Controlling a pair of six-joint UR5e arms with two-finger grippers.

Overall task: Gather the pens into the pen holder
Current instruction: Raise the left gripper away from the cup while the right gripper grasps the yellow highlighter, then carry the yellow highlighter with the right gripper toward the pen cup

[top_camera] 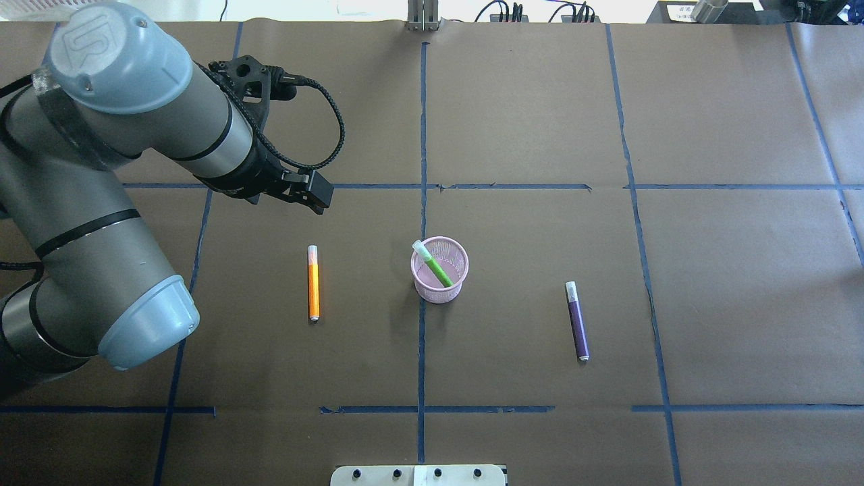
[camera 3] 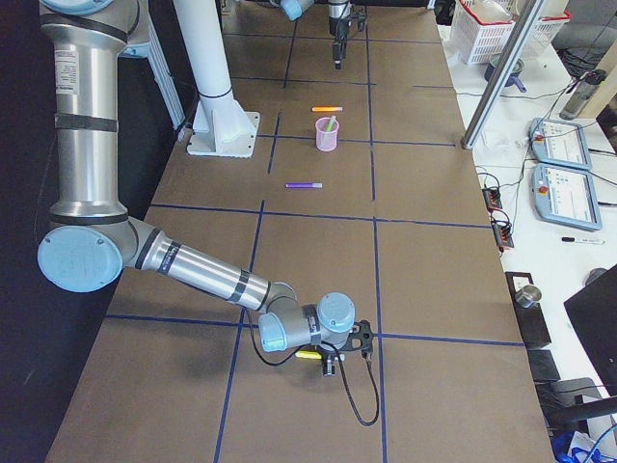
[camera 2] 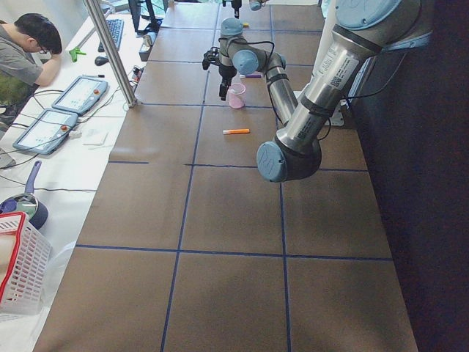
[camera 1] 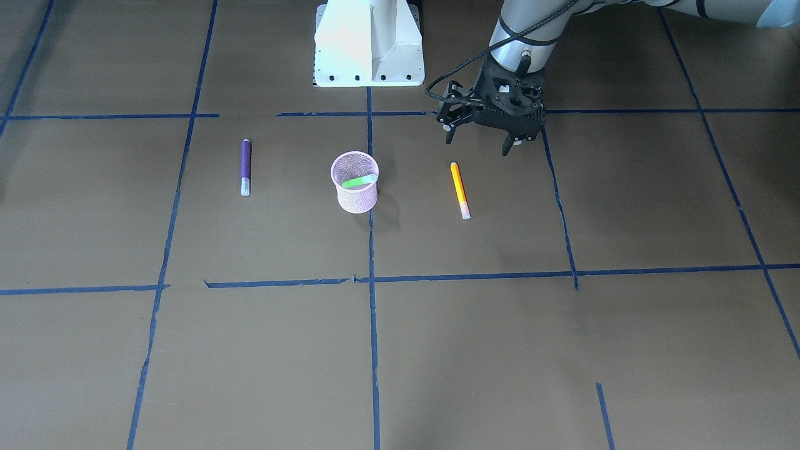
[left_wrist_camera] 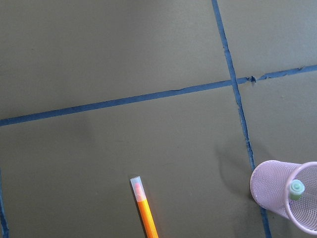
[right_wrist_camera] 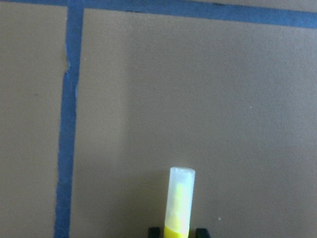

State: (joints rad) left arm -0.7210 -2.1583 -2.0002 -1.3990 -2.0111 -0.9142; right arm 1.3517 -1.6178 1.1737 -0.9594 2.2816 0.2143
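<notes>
The pink mesh pen holder [camera 1: 356,197] [top_camera: 439,291] stands mid-table with the green pen [camera 1: 359,182] [top_camera: 437,266] leaning inside. The orange pen [camera 1: 459,187] [top_camera: 313,287] [left_wrist_camera: 143,210] lies on the holder's left-arm side. The purple pen [camera 1: 245,165] [top_camera: 577,324] lies on the other side. My left gripper [camera 1: 478,142] is open and empty, raised above the table near the orange pen. My right gripper [right_wrist_camera: 177,230] [camera 3: 333,365] is low over the table's far right end, closing around a yellow pen [right_wrist_camera: 179,198] with a pale cap.
The white robot base [camera 1: 369,44] stands at the table's robot-side edge. Blue tape lines [top_camera: 422,185] grid the brown table. An operator [camera 2: 22,51], tablets and a white basket [camera 2: 18,264] are at a side desk.
</notes>
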